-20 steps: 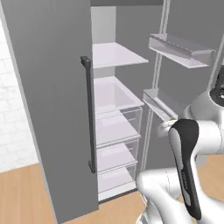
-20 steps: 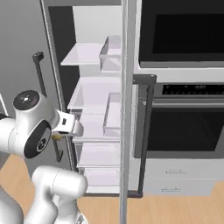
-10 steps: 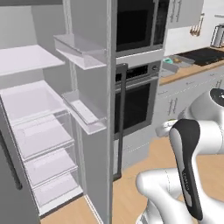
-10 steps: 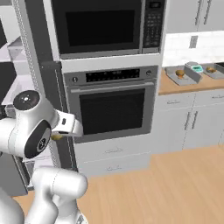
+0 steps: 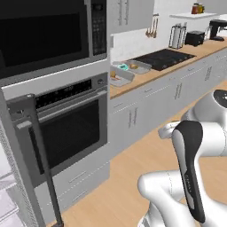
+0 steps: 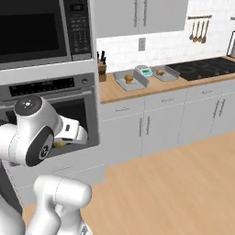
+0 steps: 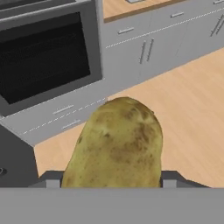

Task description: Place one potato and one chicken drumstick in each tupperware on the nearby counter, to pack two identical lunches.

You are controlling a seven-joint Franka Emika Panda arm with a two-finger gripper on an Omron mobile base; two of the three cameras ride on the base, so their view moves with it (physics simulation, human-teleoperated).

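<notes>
- Hand view: a potato sits between the two fingertips, so the hand is closed on it, with the oven and wooden floor beyond.
- Right base view: two grey tupperware stand on the counter, the left one and the right one, with a small scale between them.
- Each tupperware already holds a brownish item; whether these are potatoes or drumsticks is too small to tell.
- Judging from that, the task looks partly done: the potato in hand has yet to reach a tupperware, and at least one more item probably remains after it.
- Left base view: the same tupperware lie on the counter between the oven and a black cooktop, well apart from the robot.
- Arm pose: folded close to the body, elbow high, the hand held low in front of the oven at about chest height of the robot, pointing forward and slightly down toward the floor.
</notes>
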